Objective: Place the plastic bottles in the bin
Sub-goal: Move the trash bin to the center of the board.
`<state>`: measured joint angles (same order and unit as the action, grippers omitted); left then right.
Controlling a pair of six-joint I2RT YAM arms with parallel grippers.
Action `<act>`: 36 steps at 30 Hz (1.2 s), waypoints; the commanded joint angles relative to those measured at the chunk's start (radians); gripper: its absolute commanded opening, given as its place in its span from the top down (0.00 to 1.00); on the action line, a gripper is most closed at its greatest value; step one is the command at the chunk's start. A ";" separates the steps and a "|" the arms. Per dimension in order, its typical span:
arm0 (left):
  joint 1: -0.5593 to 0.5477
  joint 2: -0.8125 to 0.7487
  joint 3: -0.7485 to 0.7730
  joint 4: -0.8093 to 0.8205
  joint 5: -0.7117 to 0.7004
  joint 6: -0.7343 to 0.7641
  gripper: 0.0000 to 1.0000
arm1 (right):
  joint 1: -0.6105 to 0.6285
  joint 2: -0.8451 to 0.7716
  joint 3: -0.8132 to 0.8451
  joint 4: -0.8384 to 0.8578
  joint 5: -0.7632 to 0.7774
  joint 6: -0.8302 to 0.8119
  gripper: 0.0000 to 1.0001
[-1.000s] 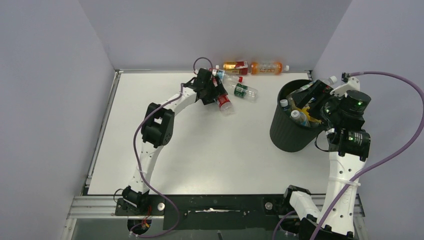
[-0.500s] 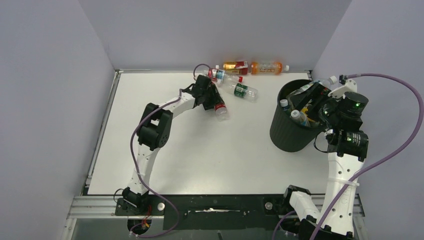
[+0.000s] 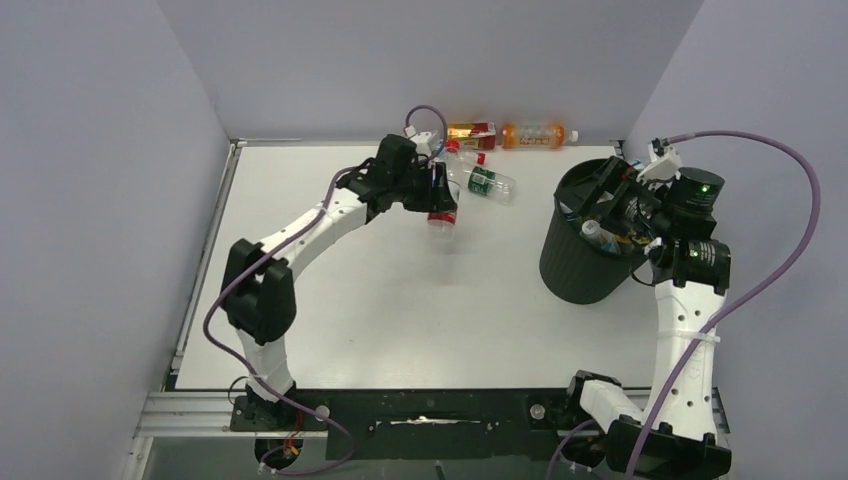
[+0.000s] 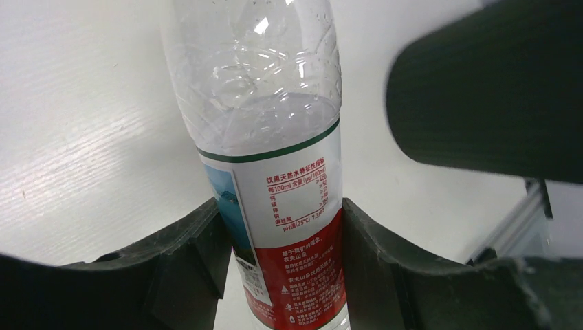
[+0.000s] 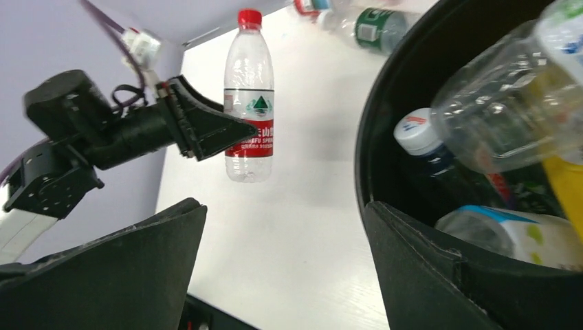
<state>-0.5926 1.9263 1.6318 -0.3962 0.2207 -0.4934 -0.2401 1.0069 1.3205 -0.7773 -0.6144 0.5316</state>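
While upright, bin (image 3: 572, 268) with several bottles (image 5: 496, 113)

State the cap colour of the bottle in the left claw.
Red cap on the bottle; clearest in right wrist view.

A clear plastic bottle (image 4: 265, 103) with a white and red label sits between the black jaws of the left gripper (image 4: 282, 237), which press on its label from both sides. Behind it is the white bench (image 4: 82, 124). A dark ribbed shape (image 4: 488, 89), blurred, fills the upper right.
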 commanded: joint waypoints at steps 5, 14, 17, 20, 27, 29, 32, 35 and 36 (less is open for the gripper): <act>-0.069 -0.268 -0.066 0.156 0.307 0.201 0.56 | 0.095 0.072 0.049 0.068 -0.112 0.082 0.10; -0.159 -0.326 -0.084 0.155 0.391 0.227 0.56 | 0.185 0.075 0.024 0.257 -0.117 0.245 0.09; -0.185 -0.329 -0.091 0.151 0.380 0.225 0.56 | 0.225 0.074 0.029 0.291 -0.092 0.270 0.08; -0.212 -0.339 -0.089 0.156 0.366 0.222 0.56 | 0.280 0.100 0.067 0.216 -0.027 0.236 0.08; -0.262 -0.335 -0.056 0.163 0.359 0.218 0.56 | 0.388 0.131 0.096 0.170 0.073 0.209 0.08; -0.273 -0.333 -0.043 0.160 0.363 0.218 0.56 | 0.423 0.131 0.102 0.165 0.111 0.207 0.11; -0.281 -0.338 -0.034 0.164 0.364 0.219 0.55 | 0.455 0.149 0.136 0.112 0.168 0.178 0.19; -0.283 -0.349 -0.027 0.164 0.371 0.220 0.55 | 0.473 0.170 0.160 0.052 0.220 0.152 0.19; -0.283 -0.353 -0.025 0.160 0.370 0.222 0.55 | 0.475 0.173 0.165 0.041 0.234 0.147 0.19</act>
<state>-0.8364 1.6436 1.5318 -0.3187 0.5236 -0.2955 0.1970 1.1610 1.4338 -0.6914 -0.4244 0.7074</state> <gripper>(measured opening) 0.510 0.810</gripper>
